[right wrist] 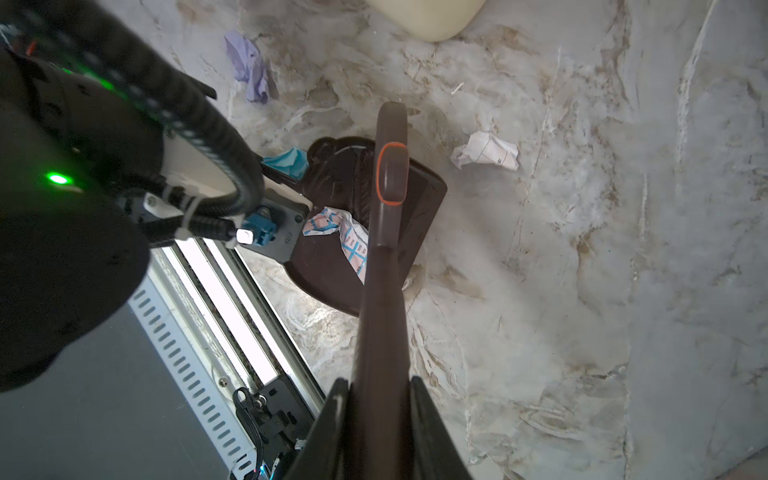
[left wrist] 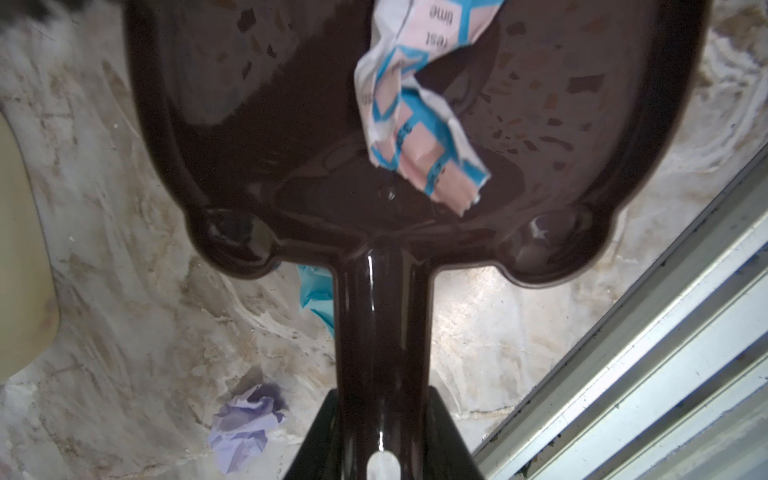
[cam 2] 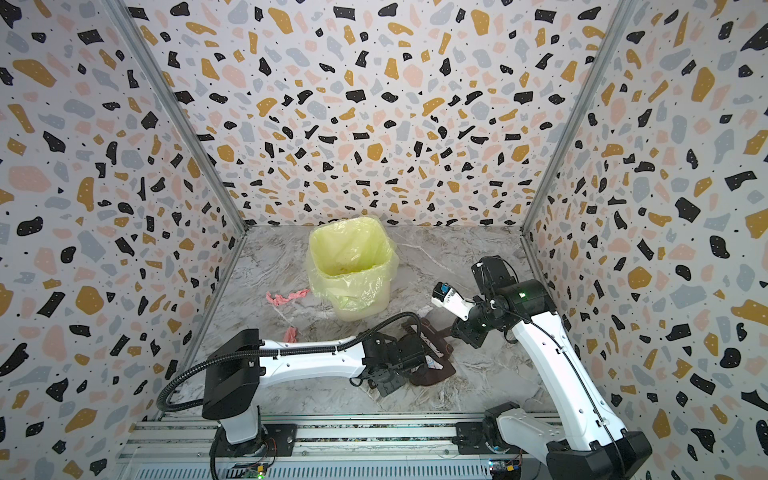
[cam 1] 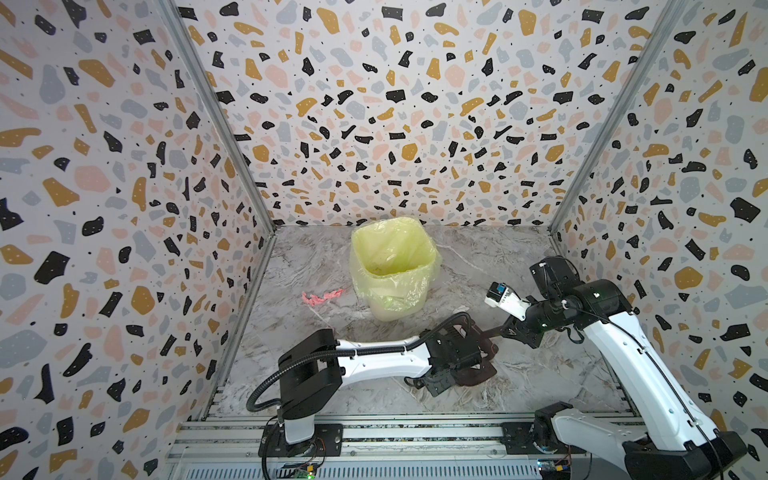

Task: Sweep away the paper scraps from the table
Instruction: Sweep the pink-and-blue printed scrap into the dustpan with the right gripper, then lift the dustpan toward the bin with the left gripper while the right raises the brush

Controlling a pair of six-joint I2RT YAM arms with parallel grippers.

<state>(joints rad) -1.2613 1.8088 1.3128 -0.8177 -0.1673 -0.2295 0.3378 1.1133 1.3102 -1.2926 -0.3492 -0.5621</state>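
Observation:
My left gripper (left wrist: 382,399) is shut on the handle of a dark brown dustpan (left wrist: 270,124) that lies on the table (cam 1: 519,257). A printed pink, blue and white paper scrap (left wrist: 415,124) sits inside the pan. My right gripper (right wrist: 379,386) is shut on a brown brush (right wrist: 382,270) whose head is held above the pan (right wrist: 419,216). Loose scraps lie on the marble: a lilac one (right wrist: 251,68), a light blue one (right wrist: 289,160) beside the pan's handle, a white one (right wrist: 486,151), and pink ones (cam 1: 322,296) left of the bin.
A cream bin with a yellow liner (cam 1: 395,266) stands upright at the back middle of the table. Terrazzo walls close the left, back and right sides. An aluminium rail (cam 1: 395,432) carrying both arm bases runs along the front edge.

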